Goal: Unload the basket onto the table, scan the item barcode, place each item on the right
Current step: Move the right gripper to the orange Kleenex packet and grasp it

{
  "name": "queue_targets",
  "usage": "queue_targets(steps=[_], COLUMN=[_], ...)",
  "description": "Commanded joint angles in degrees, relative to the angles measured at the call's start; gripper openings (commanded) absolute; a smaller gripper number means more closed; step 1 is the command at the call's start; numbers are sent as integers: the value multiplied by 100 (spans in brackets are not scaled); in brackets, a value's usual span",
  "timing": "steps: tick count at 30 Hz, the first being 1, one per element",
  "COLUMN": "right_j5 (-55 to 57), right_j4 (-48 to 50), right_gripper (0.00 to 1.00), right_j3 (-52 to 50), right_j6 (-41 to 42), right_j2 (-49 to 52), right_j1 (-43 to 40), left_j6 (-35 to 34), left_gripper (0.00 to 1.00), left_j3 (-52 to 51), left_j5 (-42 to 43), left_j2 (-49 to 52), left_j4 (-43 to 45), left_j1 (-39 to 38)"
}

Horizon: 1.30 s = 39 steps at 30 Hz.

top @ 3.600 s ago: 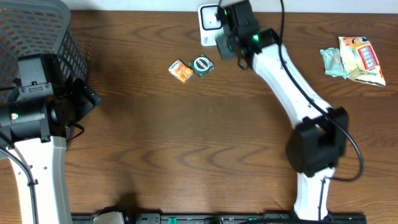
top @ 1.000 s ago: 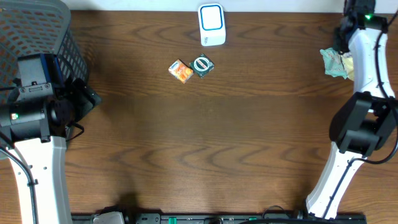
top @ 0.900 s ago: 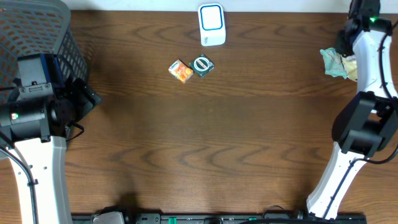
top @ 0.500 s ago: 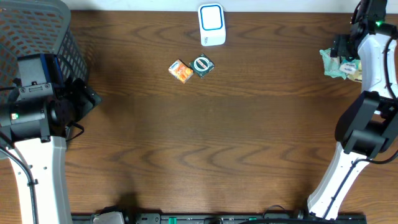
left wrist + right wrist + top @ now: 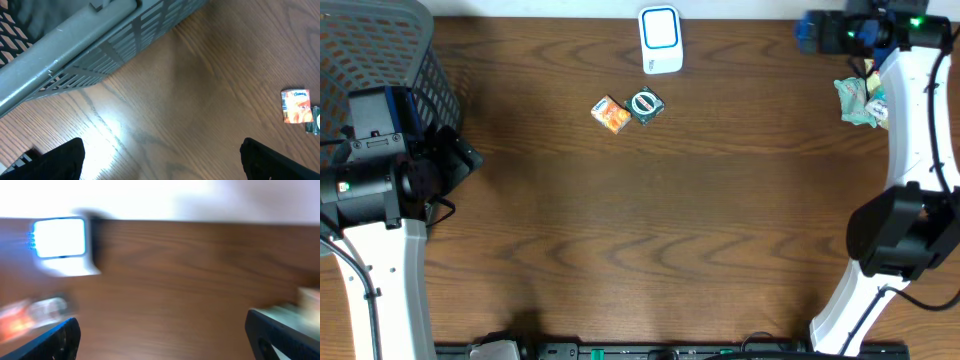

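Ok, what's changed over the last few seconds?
The right pincer swung away from the scanner to the table's far right, by the snack packets. It now stands open with nothing between its fingers, facing back toward the scanner. I cannot tell whether it let anything go. The scanner, orange packet, green packet, basket and the open left pincer stayed put.

Overhead cam looks straight down on the whole table (image 5: 650, 220). Left wrist cam sits high, angled fwd past the left tool (image 5: 162, 160); orange packet (image 5: 296, 106) ahead-right of it shows overhead too. Right wrist cam, blurred, faces across the table; scanner (image 5: 60, 240) ahead-left of the right tool (image 5: 162, 332) is shared w/ overhead.
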Motion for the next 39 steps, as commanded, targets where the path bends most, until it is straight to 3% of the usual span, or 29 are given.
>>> queue_targets(steps=[1, 12, 20, 28, 30, 34, 39], right_j5=[-1958, -1716, 249, 382, 385, 380, 376], right_j4=[-4, -92, 125, 466, 597, 901, 1217], right_gripper=[99, 99, 99, 99, 95, 73, 63], right_j3=[17, 13, -15, -31, -31, -31, -31], right_j6=[61, 92, 1252, 1545, 1681, 1928, 1941], right_j2=[94, 466, 785, 946, 1043, 1360, 1749], right_j1=[321, 1838, 2787, 3287, 3388, 3556, 3694], left_j6=[-52, -52, -52, -52, -52, -52, -52], left_gripper=[97, 98, 98, 98, 98, 98, 98], left_j3=[13, 13, 13, 13, 13, 13, 13], left_j5=[-17, -17, -17, -17, -17, -17, -17], left_j2=[0, 0, 0, 0, 0, 0, 0], left_j4=[-7, -7, -7, -7, -7, -7, -7], left_j1=[20, 20, 20, 20, 20, 20, 20])
